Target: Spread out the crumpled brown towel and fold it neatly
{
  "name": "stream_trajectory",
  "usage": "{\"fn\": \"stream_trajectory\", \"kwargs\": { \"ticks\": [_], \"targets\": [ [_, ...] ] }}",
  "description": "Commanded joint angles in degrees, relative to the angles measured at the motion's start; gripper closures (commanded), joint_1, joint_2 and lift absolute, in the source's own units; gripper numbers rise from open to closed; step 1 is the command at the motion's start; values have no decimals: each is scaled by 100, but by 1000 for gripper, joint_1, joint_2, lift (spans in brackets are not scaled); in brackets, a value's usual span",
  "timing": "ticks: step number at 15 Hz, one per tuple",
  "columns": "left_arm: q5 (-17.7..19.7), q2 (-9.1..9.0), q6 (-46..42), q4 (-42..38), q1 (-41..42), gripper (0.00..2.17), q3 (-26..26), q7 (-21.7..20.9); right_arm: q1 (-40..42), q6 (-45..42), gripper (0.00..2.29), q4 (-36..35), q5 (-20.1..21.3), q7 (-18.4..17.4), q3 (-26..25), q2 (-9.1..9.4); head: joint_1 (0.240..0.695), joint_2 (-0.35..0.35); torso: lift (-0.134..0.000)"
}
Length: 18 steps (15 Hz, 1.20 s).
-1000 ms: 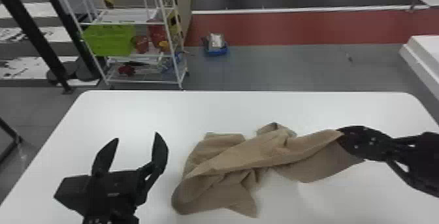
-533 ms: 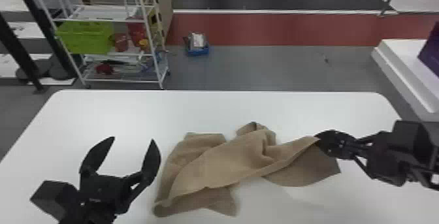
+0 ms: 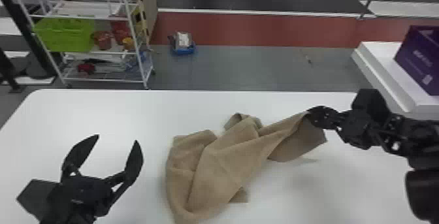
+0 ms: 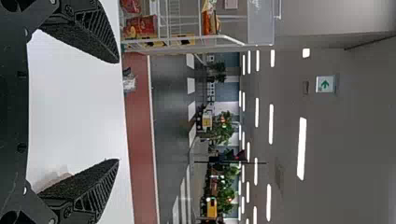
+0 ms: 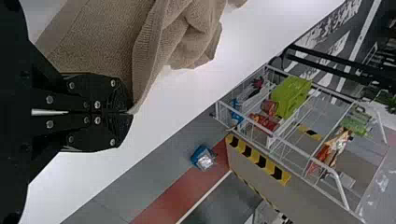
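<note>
Brown towel (image 3: pixel 225 164) is lying rumpled on the bench (image 3: pixel 114 115), right claw (image 3: pixel 309 113) clamping one lifted end. Left claw (image 3: pixel 116 138) is hanging nearby, spread wide apart.

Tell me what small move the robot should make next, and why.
Probably lower the left gripper onto the towel's near left edge and grip it: its fingers are open and empty beside the bunched cloth, while the right gripper already holds a raised corner, so a second hold could let them stretch it.
</note>
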Motion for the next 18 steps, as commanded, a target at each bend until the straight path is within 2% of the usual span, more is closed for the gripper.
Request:
{"fn": "stream_trajectory", "kwargs": {
  "ticks": [1,2,3,4,6,8,9,11,15,18],
  "targets": [
    [-436,-19,87,42,-24,147,-3,-122,-196,7,1504,475,-133,-168,14,67,695,-65,-122],
    [-630,-19,87,77,-33,151,-12,-158,-152,113,1504,458,-554,-159,6,85,695,-72,-122],
    [-647,-10,87,112,-33,151,-3,-158,-55,500,1504,291,-1117,-124,-3,85,695,-77,-122],
    [-647,-19,87,138,-42,151,-3,-158,33,781,1504,-52,-1504,-115,-21,94,695,-76,-122],
    [-647,-28,87,130,-33,151,-3,-131,182,1449,1504,-957,-2470,-107,-153,375,695,-63,-122],
    [-674,-37,87,42,20,151,-12,-166,41,2099,1504,-1696,-3217,-194,-179,682,695,-19,-122],
    [-682,-28,87,-20,72,151,-3,-254,-152,2521,1504,-1907,-3490,-379,-223,832,695,2,-122],
    [-735,-2,69,-143,195,151,6,-369,-627,3136,1504,-2170,-3613,-608,-170,946,695,26,-122],
    [-849,-10,-19,-169,274,151,-12,-799,-1514,3734,1504,-2276,-3587,-1003,102,981,695,46,-122],
    [-849,-2,-54,-266,345,151,-82,-1406,-2279,4191,1504,-2144,-3455,-1469,559,981,667,35,-122]
  ]
}}
